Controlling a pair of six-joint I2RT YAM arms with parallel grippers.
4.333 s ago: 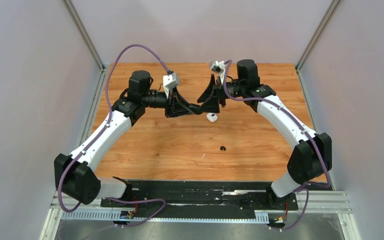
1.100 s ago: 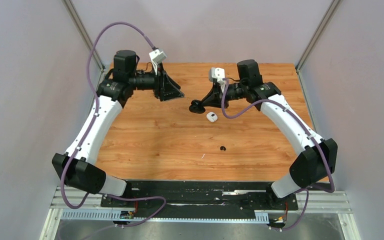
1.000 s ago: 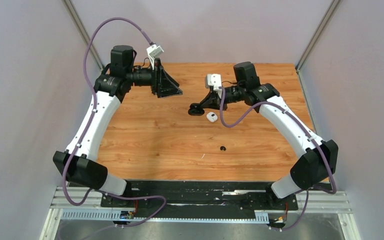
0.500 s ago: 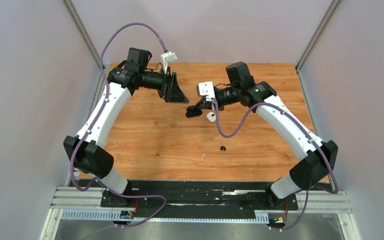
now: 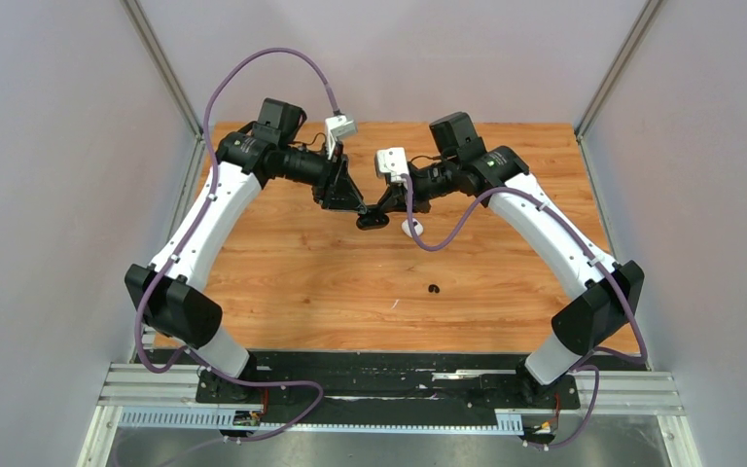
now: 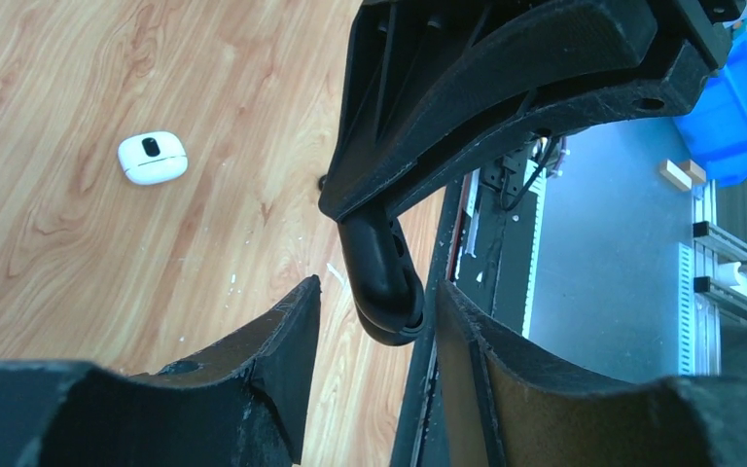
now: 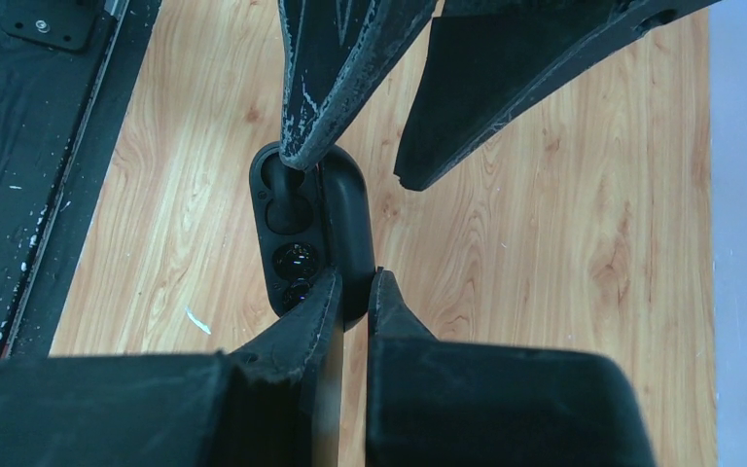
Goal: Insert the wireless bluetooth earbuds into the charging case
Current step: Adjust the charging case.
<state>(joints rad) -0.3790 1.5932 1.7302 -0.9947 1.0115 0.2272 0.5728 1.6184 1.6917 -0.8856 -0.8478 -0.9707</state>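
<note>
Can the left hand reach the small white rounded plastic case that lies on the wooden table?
Probably yes, but not directly. The left hand is open around the black oblong plastic piece that the right hand grips, so it must back off first. The white case lies apart on the table, uncovered.

- Bright, even overhead light falls on the orange-brown wooden tabletop (image 5: 302, 282); shadows beneath the jaws are soft.
- In both wrist views the black plastic fingers (image 6: 272, 379) nearest the lens blur; wood grain past the jaws is sharp.
- Tiny glints show on the black oval plastic piece (image 7: 345, 214) between the right jaws.
</note>
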